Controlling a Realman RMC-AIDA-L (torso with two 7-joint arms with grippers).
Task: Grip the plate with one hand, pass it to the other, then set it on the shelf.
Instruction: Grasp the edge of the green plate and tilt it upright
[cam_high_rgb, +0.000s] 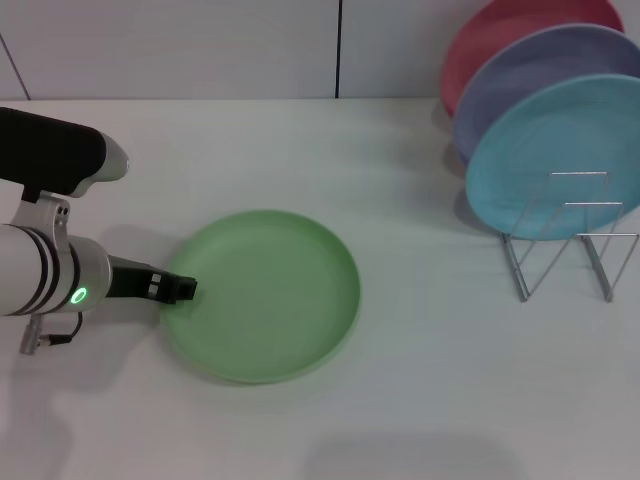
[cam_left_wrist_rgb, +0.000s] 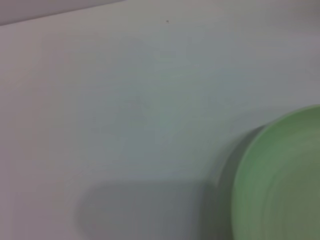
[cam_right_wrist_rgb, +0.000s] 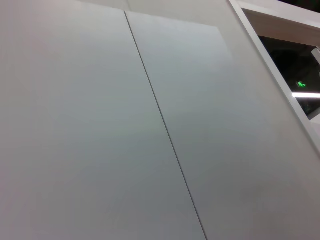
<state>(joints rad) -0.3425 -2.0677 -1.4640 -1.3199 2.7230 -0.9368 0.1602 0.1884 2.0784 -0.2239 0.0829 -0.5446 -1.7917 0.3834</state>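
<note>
The light green plate (cam_high_rgb: 265, 293) lies flat on the white table, left of centre in the head view. Its edge also shows in the left wrist view (cam_left_wrist_rgb: 280, 180). My left gripper (cam_high_rgb: 183, 289), black with a silver-white banded wrist and a green light ring, reaches in from the left, and its tip is at the plate's left rim. The silver wire shelf (cam_high_rgb: 565, 240) stands at the far right. My right gripper is out of view; its wrist camera sees wall panels and a framed dark opening.
The rack holds a turquoise plate (cam_high_rgb: 555, 155) in front, a lavender plate (cam_high_rgb: 530, 75) behind it and a red plate (cam_high_rgb: 500, 35) at the back. The rack's front dividers (cam_high_rgb: 600, 255) hold nothing. White table (cam_high_rgb: 430, 380) lies between the green plate and the rack.
</note>
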